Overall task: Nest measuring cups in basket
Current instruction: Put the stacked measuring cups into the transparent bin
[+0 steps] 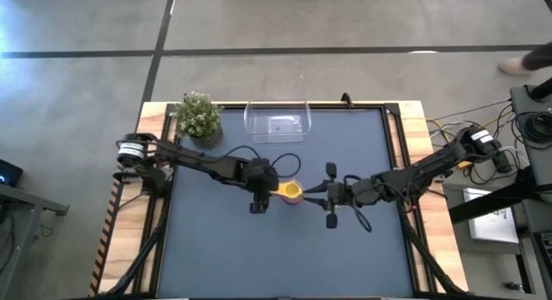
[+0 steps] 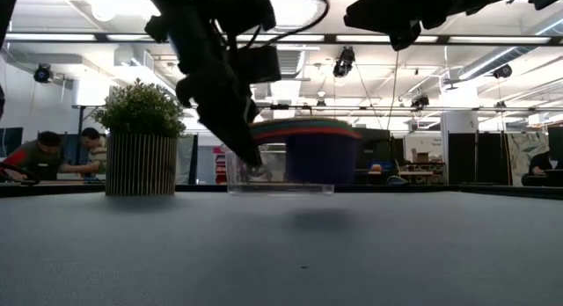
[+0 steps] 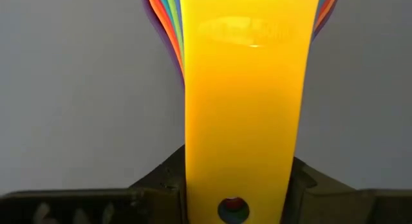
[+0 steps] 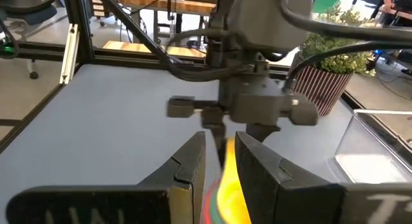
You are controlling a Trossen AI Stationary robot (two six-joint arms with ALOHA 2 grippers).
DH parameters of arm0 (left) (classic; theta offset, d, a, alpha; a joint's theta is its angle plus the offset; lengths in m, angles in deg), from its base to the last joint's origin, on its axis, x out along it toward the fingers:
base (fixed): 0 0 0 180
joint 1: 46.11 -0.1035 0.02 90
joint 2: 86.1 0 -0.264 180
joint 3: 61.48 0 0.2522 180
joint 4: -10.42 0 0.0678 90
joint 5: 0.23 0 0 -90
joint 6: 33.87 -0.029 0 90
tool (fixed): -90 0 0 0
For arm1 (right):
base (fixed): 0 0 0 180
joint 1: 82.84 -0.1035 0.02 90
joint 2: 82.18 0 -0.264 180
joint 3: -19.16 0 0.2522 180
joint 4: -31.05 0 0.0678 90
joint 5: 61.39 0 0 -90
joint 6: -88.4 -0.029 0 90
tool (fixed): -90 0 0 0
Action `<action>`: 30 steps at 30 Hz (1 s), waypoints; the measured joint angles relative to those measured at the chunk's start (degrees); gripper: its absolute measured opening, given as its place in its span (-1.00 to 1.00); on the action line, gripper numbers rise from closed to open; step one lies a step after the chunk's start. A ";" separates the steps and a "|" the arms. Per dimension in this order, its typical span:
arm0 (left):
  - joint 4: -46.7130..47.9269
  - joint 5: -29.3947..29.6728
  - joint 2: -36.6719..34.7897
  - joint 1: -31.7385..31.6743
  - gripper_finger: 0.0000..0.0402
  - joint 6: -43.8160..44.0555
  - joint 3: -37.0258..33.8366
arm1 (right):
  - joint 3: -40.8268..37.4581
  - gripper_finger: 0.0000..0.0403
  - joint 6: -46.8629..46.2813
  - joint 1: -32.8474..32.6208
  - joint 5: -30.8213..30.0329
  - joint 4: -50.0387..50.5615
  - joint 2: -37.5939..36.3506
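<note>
The measuring cups are nested in one stack with the yellow one on top, hanging above the table's middle; in the low view the measuring cups float clear over their shadow. My left gripper is shut on their stacked handles. My right gripper comes from the table's right and sits higher than the stack. Its fingers stand a narrow gap apart, with the yellow cup showing between them, touching nothing that I can see. The clear basket rests on the table near the far edge. My left gripper pinches the fanned stack of handles near its free end, one finger on each side edge and the yellow handle on top. The fingers point steeply down across the handles, coming from the table's left. The nested cups are lifted clear and held about level.
A potted green plant stands at the far left corner, left of the basket. Bare table mat lies all around the cups and toward the near edge. People sit at desks in the room beyond the table.
</note>
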 joint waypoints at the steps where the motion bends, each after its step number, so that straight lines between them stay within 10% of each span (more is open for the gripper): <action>1: -0.61 -0.02 -0.50 -0.52 -0.45 0.00 -0.93 | 0.03 -0.64 -0.33 0.00 -0.01 0.32 -0.18; 18: -0.69 -3.47 -16.11 -20.36 -0.45 -14.20 -3.68 | 0.04 -0.64 -0.54 0.00 0.01 1.67 -1.57; 30: 1.76 -13.07 -8.59 -37.07 -0.45 -27.57 8.07 | -0.12 -0.64 0.26 0.02 -0.01 1.64 -1.57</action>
